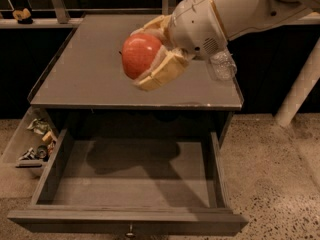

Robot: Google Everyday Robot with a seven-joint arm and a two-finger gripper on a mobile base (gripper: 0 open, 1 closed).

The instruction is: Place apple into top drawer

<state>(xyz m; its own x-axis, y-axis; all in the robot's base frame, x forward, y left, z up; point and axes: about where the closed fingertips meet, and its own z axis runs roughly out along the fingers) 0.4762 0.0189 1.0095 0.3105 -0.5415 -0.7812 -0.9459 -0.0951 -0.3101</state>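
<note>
Smooth, faintly glossy apple (137,51) sitting in the gripper (139,60) above the matt grey counter (85,79), tan matt fingers (162,71) clasping it, white plastic arm shell (240,9) shining, matt top drawer (130,186) carrying a metal knob (130,231)

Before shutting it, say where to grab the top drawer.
The small round knob, its only protrusion, centred on the top drawer's flat front, approached from the front. The gripper is above the cabinet top, jaws shut on the apple.
</note>
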